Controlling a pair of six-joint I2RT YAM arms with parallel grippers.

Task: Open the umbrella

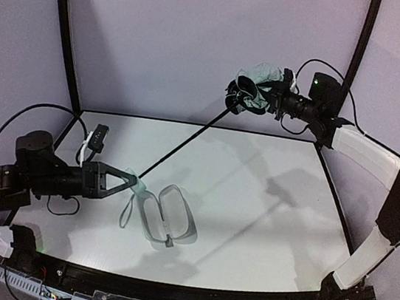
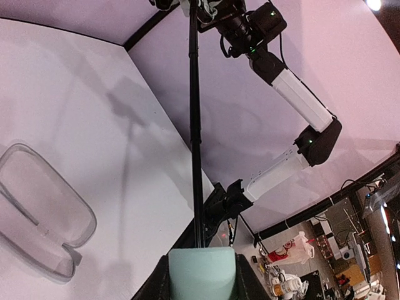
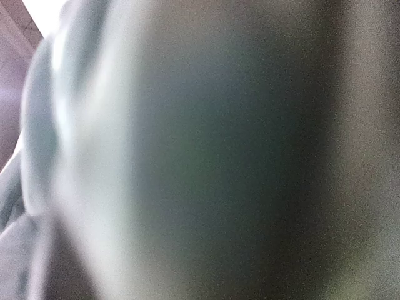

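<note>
umbrella [image 1: 262,75]: mint fabric bunching closed, thin black shaft [image 1: 186,142] stretching out long
left tool [image 1: 133,182]: closing narrowly, clamping the mint handle [image 2: 201,272]
right tool [image 1: 268,97]: pinching the bunched fabric

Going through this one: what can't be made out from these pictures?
Right wrist view: mostly blurred fabric of the umbrella against the lens; little else shows.
Top view: right gripper fingertips buried in the bunched canopy.
Left wrist view: handle cut by the bottom edge, canopy by the top.
</note>
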